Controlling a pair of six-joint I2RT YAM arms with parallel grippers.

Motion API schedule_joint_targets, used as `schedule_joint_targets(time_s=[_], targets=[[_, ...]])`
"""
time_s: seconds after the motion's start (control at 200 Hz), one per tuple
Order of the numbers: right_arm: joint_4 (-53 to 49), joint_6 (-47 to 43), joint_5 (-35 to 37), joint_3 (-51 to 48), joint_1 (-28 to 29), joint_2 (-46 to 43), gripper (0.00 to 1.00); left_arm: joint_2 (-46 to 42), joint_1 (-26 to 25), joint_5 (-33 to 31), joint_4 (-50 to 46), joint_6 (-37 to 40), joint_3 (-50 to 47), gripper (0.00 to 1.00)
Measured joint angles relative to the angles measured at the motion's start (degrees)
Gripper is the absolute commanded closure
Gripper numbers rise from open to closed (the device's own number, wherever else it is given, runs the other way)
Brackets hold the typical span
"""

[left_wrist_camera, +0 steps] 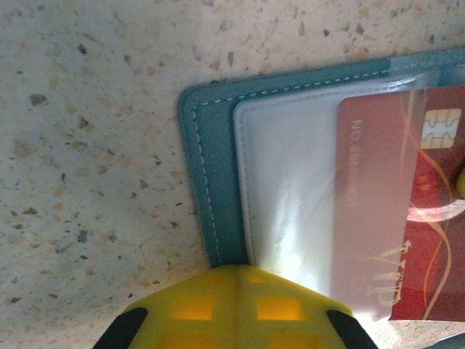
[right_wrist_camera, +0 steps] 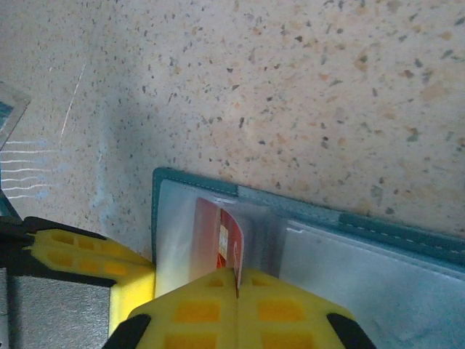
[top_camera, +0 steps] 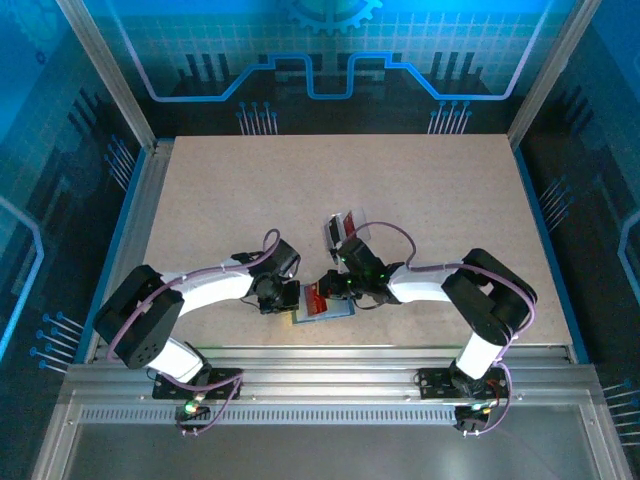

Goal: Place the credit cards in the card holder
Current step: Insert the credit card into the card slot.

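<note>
The card holder (top_camera: 322, 303) lies open near the table's front edge, teal-blue with clear pockets (left_wrist_camera: 290, 182). My left gripper (left_wrist_camera: 236, 276) is shut at its stitched edge (left_wrist_camera: 214, 182), where the rim and the pocket sheet run in under the fingertips. My right gripper (right_wrist_camera: 237, 273) is shut on a red card (right_wrist_camera: 231, 236) held edge-on, its far end inside a clear pocket of the card holder (right_wrist_camera: 378, 225). The same red card (left_wrist_camera: 378, 182), with a chip and gold lettering, lies partly under the pocket sheet. Two more credit cards (top_camera: 345, 228), one red and one black, lie further back.
The metal rail (top_camera: 320, 360) at the table's front edge runs just in front of the holder. Both arms (top_camera: 215, 285) (top_camera: 440, 280) converge over the holder. Blue enclosure walls stand on the left, right and back sides.
</note>
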Motion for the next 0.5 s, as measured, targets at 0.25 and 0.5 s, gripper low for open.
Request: schedule_joint_targets(time_s=[0.25,0.5], targets=[[0.66,0.07,0.92,0.74,1.25,1.2,1.0,-0.13,0.24,0.48,0.87,-0.04,-0.63,0.94],[1.51,0.26,2.56,1.66,3.3,2.12,1.0,-0.17,0.26,0.61,1.16,-0.07,-0.85,0.94]])
